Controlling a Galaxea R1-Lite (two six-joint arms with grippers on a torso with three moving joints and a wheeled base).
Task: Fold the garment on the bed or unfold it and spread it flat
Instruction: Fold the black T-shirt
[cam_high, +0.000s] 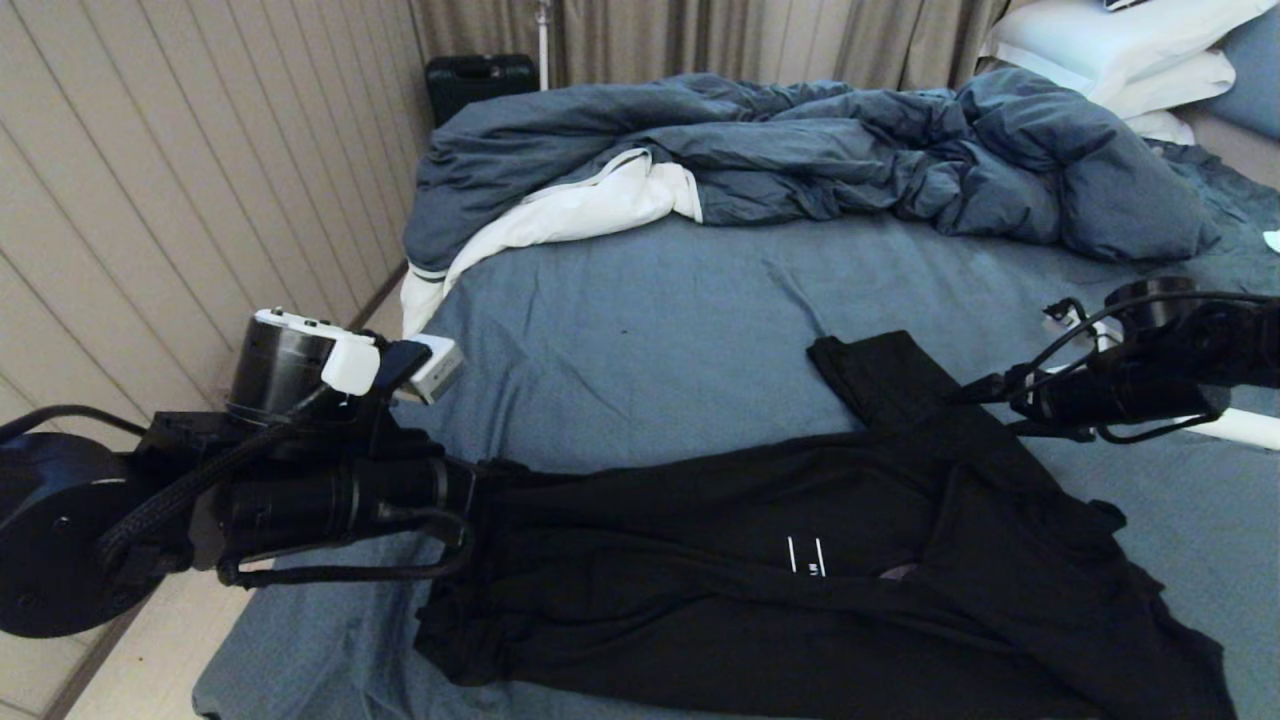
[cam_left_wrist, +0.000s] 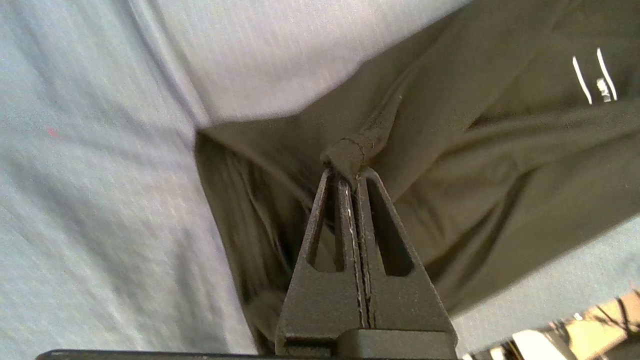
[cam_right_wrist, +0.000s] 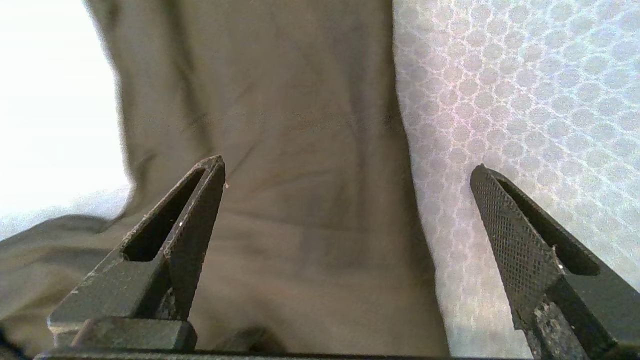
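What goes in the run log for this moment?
left tool: shut on garment edge | right tool: open above garment | garment: spread on bed, wrinkled

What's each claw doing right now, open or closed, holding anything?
Left claw: closed, pinching a fold of the black T-shirt.
Right claw: open, holding nothing, over the shirt.

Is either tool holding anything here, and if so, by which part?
The left tool is shut on a pinched edge fold of the black T-shirt, at its left end. The right tool is open above the shirt, holding nothing.
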